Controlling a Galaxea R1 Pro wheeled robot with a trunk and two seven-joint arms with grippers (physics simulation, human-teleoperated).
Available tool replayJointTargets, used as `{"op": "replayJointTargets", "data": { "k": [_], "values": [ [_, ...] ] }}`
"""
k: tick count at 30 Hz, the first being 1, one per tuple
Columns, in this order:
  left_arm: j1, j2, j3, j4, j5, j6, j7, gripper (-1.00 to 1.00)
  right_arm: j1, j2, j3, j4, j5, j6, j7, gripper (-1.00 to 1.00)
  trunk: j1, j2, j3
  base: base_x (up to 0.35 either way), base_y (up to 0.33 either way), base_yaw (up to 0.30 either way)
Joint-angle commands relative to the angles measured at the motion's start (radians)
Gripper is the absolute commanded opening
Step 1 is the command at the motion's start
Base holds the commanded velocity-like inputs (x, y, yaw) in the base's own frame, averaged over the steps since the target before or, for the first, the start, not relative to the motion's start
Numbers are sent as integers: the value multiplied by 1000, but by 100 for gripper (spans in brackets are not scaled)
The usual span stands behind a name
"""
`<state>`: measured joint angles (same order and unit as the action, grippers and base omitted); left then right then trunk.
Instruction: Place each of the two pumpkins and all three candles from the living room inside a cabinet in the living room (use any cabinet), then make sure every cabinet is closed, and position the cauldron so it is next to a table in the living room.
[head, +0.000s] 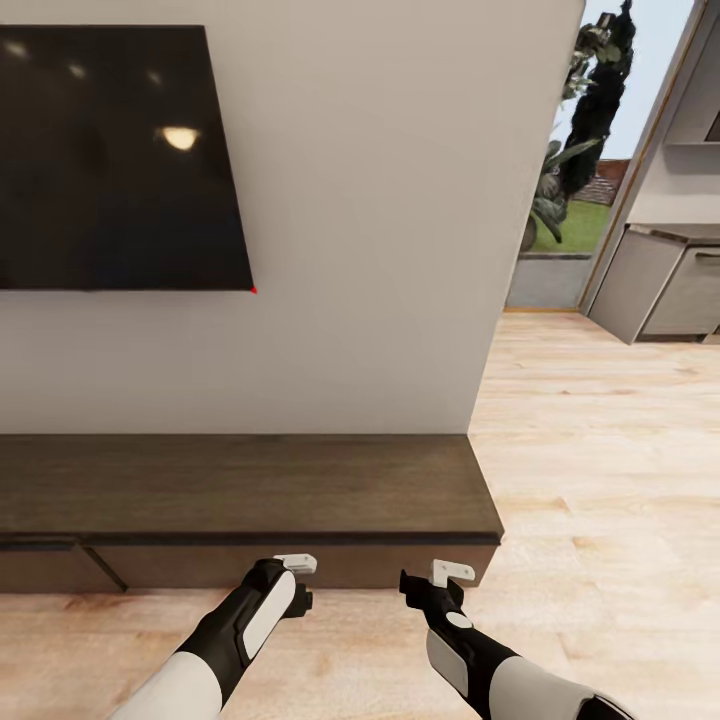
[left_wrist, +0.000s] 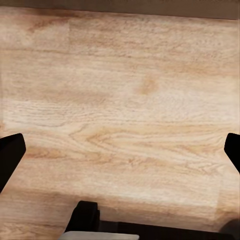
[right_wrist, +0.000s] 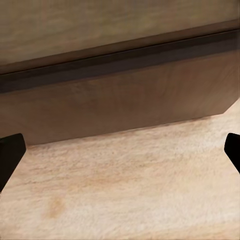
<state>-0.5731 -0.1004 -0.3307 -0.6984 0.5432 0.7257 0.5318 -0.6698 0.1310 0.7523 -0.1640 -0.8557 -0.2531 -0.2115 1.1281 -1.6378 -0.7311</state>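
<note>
Before the cabinet (head: 250, 490), both hands, left hand (head: 300, 580) and right hand (head: 435, 580), gape wide, empty.

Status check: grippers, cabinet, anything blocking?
Left gripper and right gripper open, empty. Cabinet directly ahead, fronts look shut. Nothing blocking.

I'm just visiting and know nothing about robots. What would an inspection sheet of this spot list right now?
Surface: cabinet, a long low dark-brown unit against the wall; its top is bare.
Job's things: cabinet only; the front below its right part looks shut, and a front at the far left seems slightly ajar, hard to tell.
Clutter: nothing seen.
End effectors: left end effector and right end effector low in front of the cabinet, both open and empty, above the wood floor.
Cables: nothing seen.
Surroundings: dark TV on the white wall; glass door with greenery outside; grey kitchen units at right.
</note>
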Motion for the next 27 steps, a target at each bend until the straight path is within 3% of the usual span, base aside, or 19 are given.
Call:
{"op": "replayJointTargets", "data": {
  "k": [1,27],
  "values": [
    [-1,1,-4,-1,11,1,10,100,-1,0,9,0,-8,-3,-5,100,-4,7,2,0,0,0],
    [-1,1,-4,7,10,1,11,100,-1,-1,8,0,-8,-3,-5,100,-104,189,84,0,0,0]
  ]
}}
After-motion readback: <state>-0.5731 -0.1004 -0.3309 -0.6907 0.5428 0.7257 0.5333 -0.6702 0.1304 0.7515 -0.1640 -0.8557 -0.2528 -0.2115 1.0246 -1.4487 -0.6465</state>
